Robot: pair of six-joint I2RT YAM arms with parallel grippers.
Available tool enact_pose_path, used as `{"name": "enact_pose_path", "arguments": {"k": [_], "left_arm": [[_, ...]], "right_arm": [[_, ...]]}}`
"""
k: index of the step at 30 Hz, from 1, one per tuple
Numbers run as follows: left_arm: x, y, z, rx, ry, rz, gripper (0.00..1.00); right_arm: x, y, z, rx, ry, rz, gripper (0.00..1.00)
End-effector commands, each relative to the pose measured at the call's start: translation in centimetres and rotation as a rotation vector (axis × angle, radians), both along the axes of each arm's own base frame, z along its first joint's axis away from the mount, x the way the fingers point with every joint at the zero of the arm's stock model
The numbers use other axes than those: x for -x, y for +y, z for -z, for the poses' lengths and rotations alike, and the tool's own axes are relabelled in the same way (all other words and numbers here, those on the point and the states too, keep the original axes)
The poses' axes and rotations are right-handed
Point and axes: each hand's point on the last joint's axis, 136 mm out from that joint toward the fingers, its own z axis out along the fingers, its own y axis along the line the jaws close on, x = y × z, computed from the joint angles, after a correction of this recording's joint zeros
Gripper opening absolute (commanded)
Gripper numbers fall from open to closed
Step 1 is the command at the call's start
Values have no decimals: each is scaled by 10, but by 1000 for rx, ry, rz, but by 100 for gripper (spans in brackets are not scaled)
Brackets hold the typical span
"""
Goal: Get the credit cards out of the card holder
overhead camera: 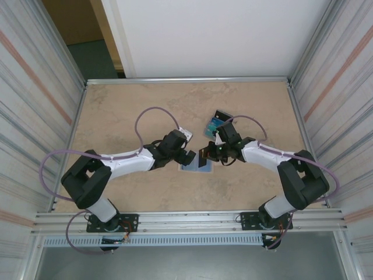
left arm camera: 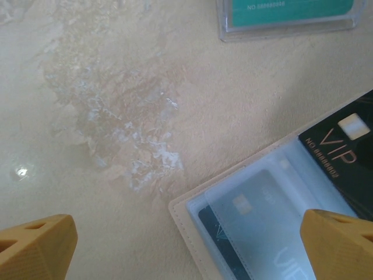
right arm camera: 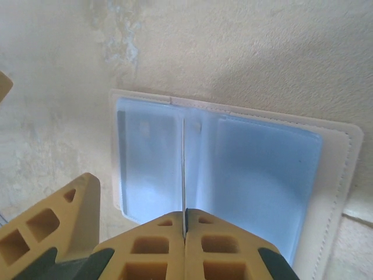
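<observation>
Above the open card holder (right arm camera: 256, 169), right claw (right arm camera: 184, 220) pinches black card (overhead camera: 204, 156), seemingly upright; left claw (left arm camera: 186, 245) gapes.

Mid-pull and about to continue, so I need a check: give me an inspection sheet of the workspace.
Surface: tan marbled table top, pale scuffed patch.
Job's things: card holder lies open and flat; sleeved card inside it; black VIP card held on edge above the holder; teal card set aside on the table.
Clutter: nothing seen.
Grippers: left gripper open by the holder; right gripper shut on the black VIP card.
Cables: purple cables loop above both arms.
Surroundings: striped side walls, white panel behind.
</observation>
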Motion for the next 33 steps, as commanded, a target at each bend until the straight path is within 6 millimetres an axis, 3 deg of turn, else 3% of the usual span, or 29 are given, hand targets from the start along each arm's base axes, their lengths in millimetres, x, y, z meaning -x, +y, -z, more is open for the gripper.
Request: {"name": "enact_pose_path", "arguments": {"k": [1,8,12,18,25,33], "left_arm": [[-2,13,-7,0,-26,-53,99],[-2,22,-4,-10,-25,-91,98],[-1,21,-1,-5,-18,-92,99],[0,17,-1,22,-1,-83,99],[0,10,-10,86,3,-77,99],[2,17,-17,131,-2,-101,99]], "right_arm": [[-5,-5,-24,43,-81,-20,0],[-21,-26,-63,143,-241,-24,0],[-37,-42,-96,220,-392,-17,0],[-64,-60,-129,333,-553,-49,0],[-90,-60,-142,478,-697,-213,0],[-123,-67,-145,568,-792,-334,0]]}}
